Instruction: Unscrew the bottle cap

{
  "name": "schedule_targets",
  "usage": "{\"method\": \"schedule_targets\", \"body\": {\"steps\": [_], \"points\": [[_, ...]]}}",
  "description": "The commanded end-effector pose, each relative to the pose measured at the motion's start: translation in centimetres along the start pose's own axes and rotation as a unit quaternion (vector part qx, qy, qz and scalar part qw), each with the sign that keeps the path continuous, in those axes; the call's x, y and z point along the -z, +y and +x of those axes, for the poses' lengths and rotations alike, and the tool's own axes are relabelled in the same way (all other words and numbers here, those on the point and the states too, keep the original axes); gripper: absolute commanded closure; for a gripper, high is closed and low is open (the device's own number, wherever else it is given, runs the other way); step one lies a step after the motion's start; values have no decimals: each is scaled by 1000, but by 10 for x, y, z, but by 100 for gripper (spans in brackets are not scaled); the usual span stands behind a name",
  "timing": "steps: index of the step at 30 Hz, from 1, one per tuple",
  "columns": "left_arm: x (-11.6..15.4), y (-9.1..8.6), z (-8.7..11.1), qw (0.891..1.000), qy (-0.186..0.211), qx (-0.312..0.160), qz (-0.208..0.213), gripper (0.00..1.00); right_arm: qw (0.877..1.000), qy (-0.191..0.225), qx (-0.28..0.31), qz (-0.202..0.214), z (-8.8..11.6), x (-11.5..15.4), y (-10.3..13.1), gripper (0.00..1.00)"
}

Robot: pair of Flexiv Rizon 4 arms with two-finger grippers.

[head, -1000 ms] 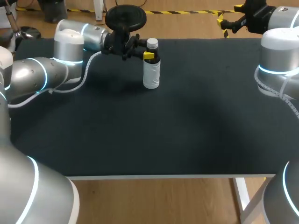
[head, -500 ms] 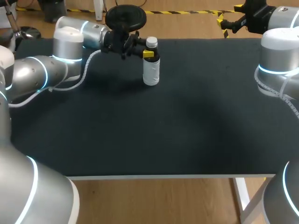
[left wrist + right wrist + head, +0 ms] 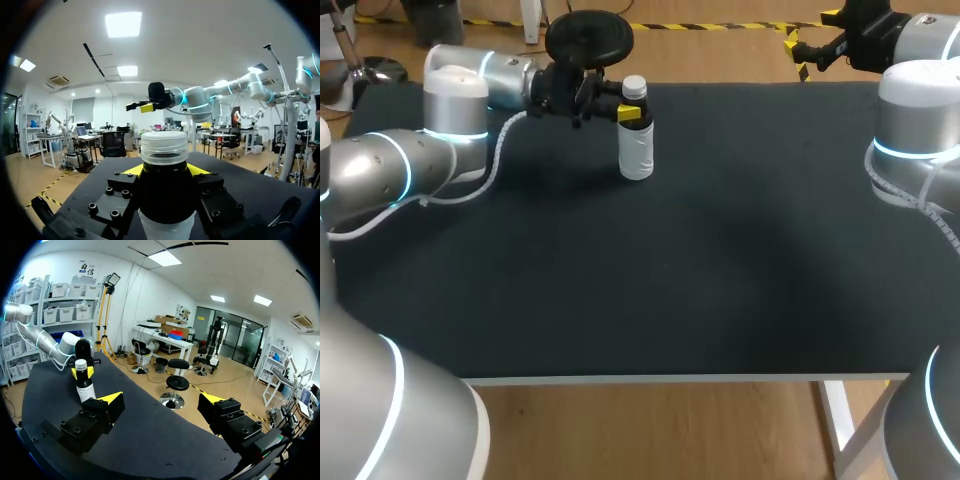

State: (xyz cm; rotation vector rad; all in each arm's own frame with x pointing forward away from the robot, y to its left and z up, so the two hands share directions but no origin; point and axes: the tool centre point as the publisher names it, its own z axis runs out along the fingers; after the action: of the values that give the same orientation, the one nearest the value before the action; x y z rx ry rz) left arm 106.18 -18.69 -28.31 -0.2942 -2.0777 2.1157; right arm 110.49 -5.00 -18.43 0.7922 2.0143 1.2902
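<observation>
Our head camera looks down from above and behind us on the whole black table [image 3: 720, 280], with an arm coming in at each side. Our left wrist camera sits right up against the bottle [image 3: 166, 185] and faces across the table toward our right arm [image 3: 195, 99]. Our right wrist camera looks back over the table from well away, toward our left arm [image 3: 45, 342]. All three views share the bottle and the table.

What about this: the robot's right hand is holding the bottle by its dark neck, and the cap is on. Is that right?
Not quite: the left hand holds the bottle by its dark neck. The head view shows that arm coming in from the left. The right hand is open, away from it. The cap is on.
</observation>
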Motion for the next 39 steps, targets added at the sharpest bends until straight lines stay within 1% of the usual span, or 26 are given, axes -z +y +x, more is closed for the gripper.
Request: {"method": "schedule_targets", "body": {"steps": [1, 14, 20, 39], "points": [[1, -9, 10, 999, -39, -1, -7, 100, 1000, 0, 0, 0, 0, 0, 0, 0], [4, -6, 7, 999, -43, 15, -8, 100, 1000, 0, 0, 0, 0, 0, 0, 0], [6, -6, 8, 998, -54, 14, -16, 100, 1000, 0, 0, 0, 0, 0, 0, 0], [6, -6, 8, 998, -54, 14, -16, 100, 1000, 0, 0, 0, 0, 0, 0, 0]]}}
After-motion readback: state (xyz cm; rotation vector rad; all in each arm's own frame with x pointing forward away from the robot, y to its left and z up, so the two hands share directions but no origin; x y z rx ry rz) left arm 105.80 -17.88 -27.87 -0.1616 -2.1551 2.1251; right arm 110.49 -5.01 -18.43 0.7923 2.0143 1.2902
